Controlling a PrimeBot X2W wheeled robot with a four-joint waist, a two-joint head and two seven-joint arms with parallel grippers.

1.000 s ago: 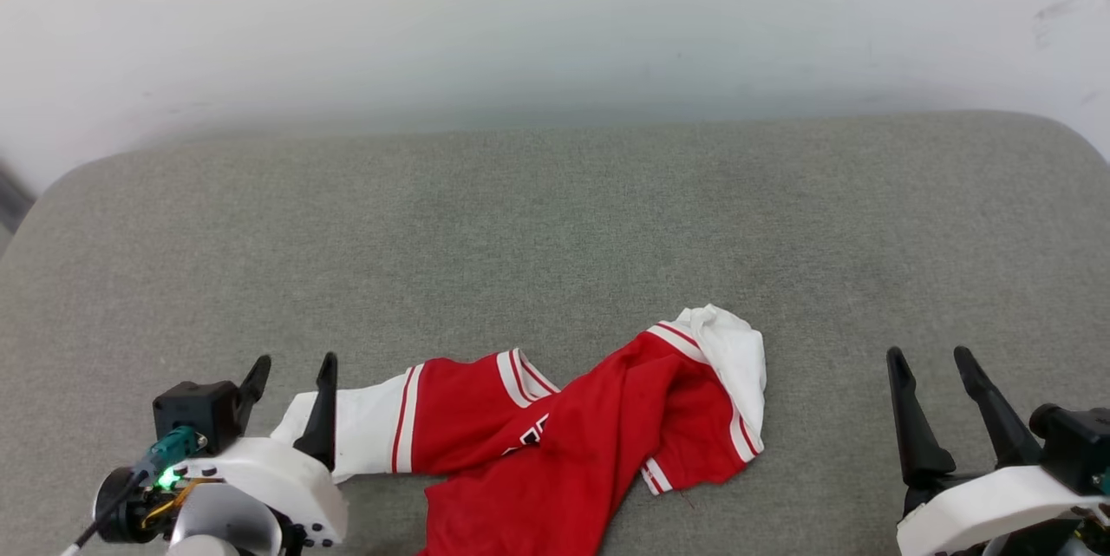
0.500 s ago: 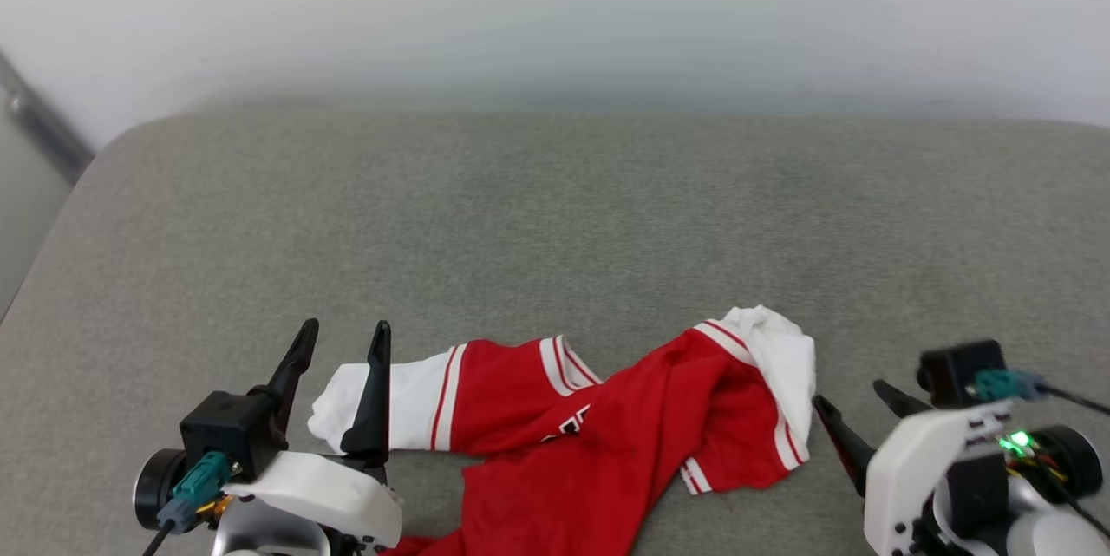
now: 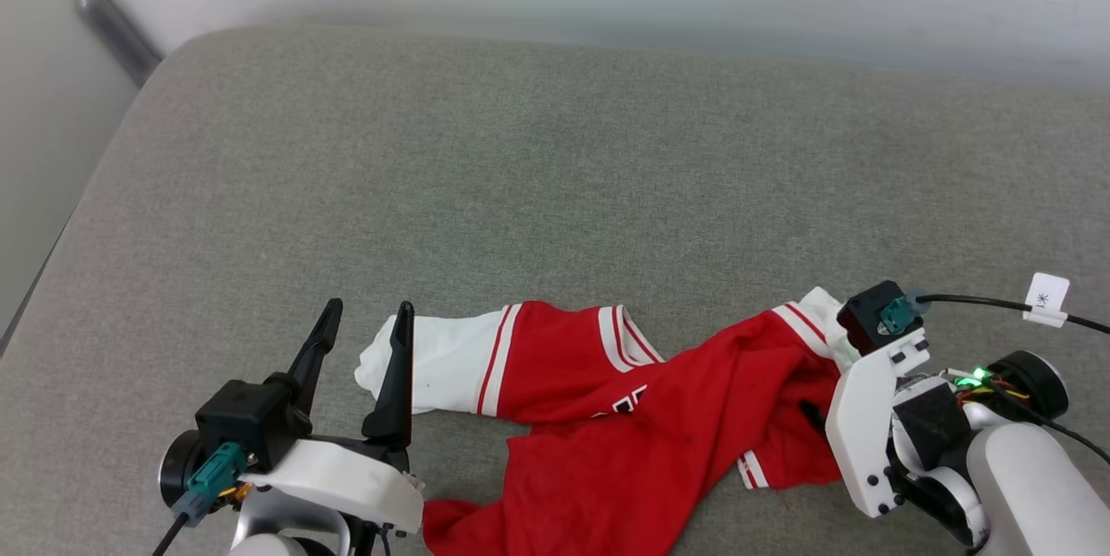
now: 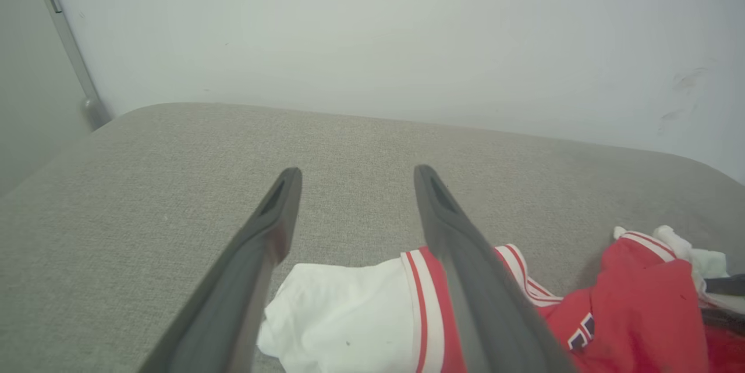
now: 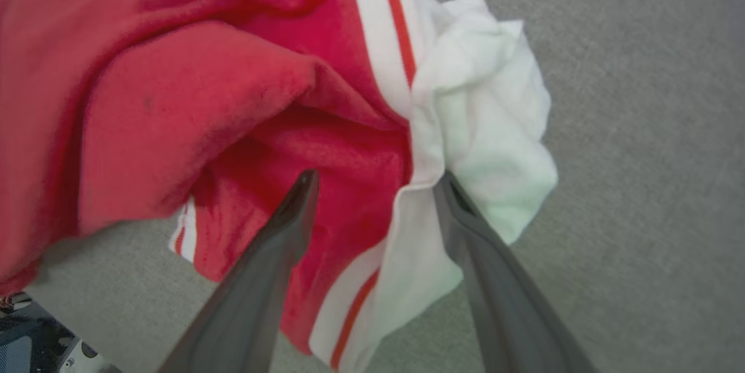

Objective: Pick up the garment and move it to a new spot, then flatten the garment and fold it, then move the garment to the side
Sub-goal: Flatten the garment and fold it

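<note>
The garment point(image 3: 642, 417), red with white sleeves and striped trim, lies crumpled across the near part of the grey cushion point(image 3: 555, 192). My left gripper point(image 3: 368, 317) stands open at its left end, its right finger point(image 3: 399, 365) over the white sleeve point(image 3: 434, 361). In the left wrist view that sleeve point(image 4: 343, 315) lies below the open left gripper point(image 4: 357, 174). My right gripper point(image 5: 377, 178) points down at the garment's right end, open, its fingers straddling the seam between red cloth point(image 5: 326, 146) and bunched white sleeve point(image 5: 489, 117). In the head view the right wrist housing point(image 3: 867, 417) hides most of those fingers.
A white wall rises behind the cushion. A grey metal pole point(image 3: 104, 18) runs down at the far left, beside the cushion's rounded left edge point(image 3: 78, 218). A cable with a white tag point(image 3: 1047, 296) trails from the right wrist.
The head camera has shifted, so the whole scene sits differently. My right gripper has swung from the right side over the garment's right end and now points down at it. The garment lies unmoved.
</note>
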